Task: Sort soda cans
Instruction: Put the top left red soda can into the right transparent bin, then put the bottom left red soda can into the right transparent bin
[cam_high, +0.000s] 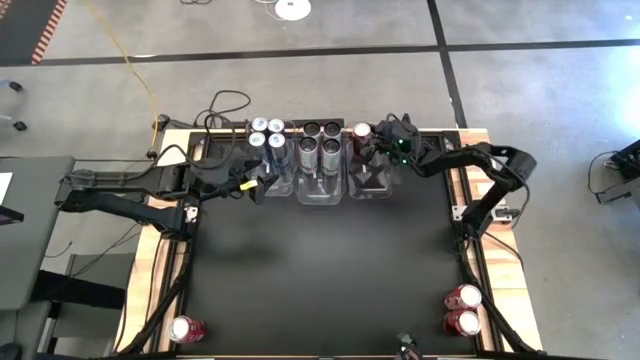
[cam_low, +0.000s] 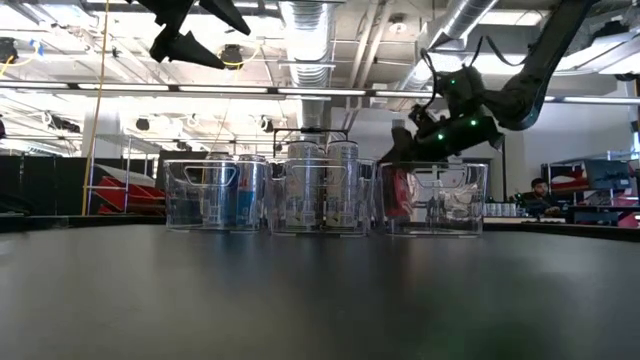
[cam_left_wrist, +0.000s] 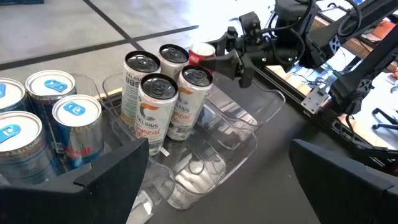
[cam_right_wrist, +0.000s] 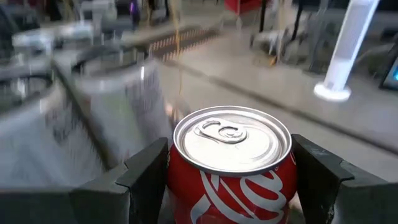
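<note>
One red can (cam_right_wrist: 231, 168) sits between the right gripper's (cam_right_wrist: 230, 180) two fingers (cam_right_wrist: 146, 177), both pads against its sides, so the claw is clamped on it. In the high view that right gripper (cam_high: 372, 143) is at the far end of the rightmost clear bin (cam_high: 372, 185), with the held can (cam_high: 361, 132) upright at the bin's back edge. The low view shows the red can (cam_low: 398, 192) inside that bin's walls (cam_low: 460, 205), low in the bin; whether it touches the floor I cannot tell.

Left gripper (cam_high: 255, 185) is spread wide, holding nothing, hovering near the front of the leftmost bin (cam_high: 268, 185). In the left wrist view its fingers (cam_left_wrist: 112, 171) stand well apart with only bin plastic between them.

Middle bin (cam_high: 320, 188) holds four white cans (cam_high: 319, 140), upright, clustered at the far end. Leftmost bin holds the blue-silver cans (cam_high: 266, 132), upright, also at the far end; four tops show in the high view.

Three more red cans remain on the black table (cam_high: 320, 270): one at the near left corner (cam_high: 186, 329), two touching each other at the near right corner (cam_high: 461, 310).
</note>
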